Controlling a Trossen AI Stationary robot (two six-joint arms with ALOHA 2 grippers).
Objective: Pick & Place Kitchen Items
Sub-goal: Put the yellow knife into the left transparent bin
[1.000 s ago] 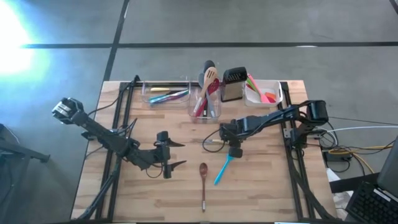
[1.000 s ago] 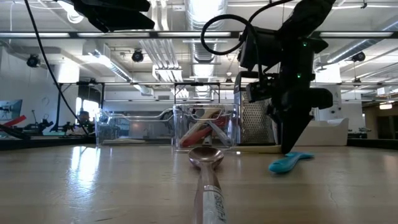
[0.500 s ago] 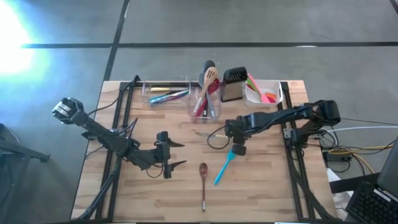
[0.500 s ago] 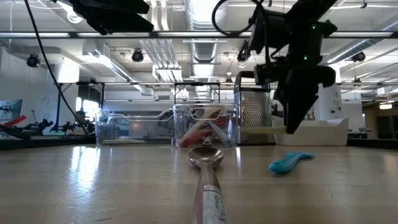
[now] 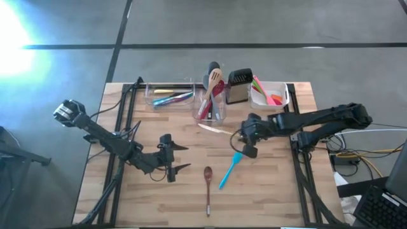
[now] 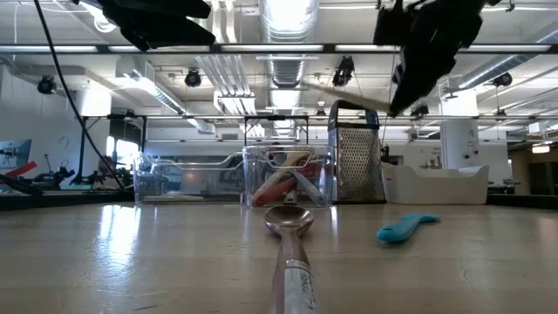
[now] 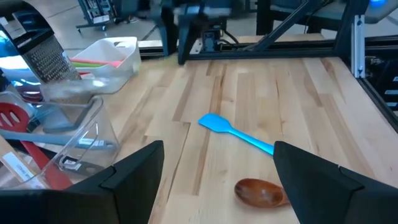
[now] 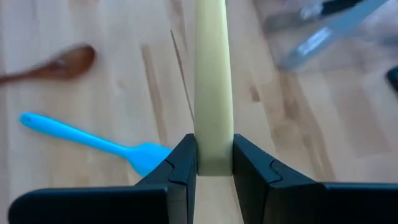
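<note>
My right gripper [image 5: 242, 135] is shut on a slim pale yellow utensil [image 5: 215, 128] and holds it high above the table's middle; it also shows in the low view [image 6: 349, 95]. My left gripper [image 5: 180, 158] is open and empty, high over the table's left-middle. A blue spatula [image 5: 229, 170] and a brown wooden spoon [image 5: 208, 182] lie flat on the table near the front; both show in the left wrist view, the spatula [image 7: 236, 132] and the spoon [image 7: 260, 192]. My right gripper pinches the end of the pale yellow handle [image 8: 213, 158] between its two fingers [image 8: 184, 167]. The fingers come from the table's right, slanting down. The utensil runs on ahead of them toward the table's left, about level and lifted clear of the table.
At the back stand a clear tray [image 5: 166, 97] with utensils, a clear tub [image 5: 211, 107] with upright spoons and spatulas, a steel grater [image 5: 238, 86] and a white tub [image 5: 272, 95]. The blue spatula and wooden spoon lie between the grippers and the near edge.
My right gripper has risen from the table top, still shut on the pale yellow utensil. The utensil has been lifted clear of the table. The blue spatula and wooden spoon have stayed in place.
</note>
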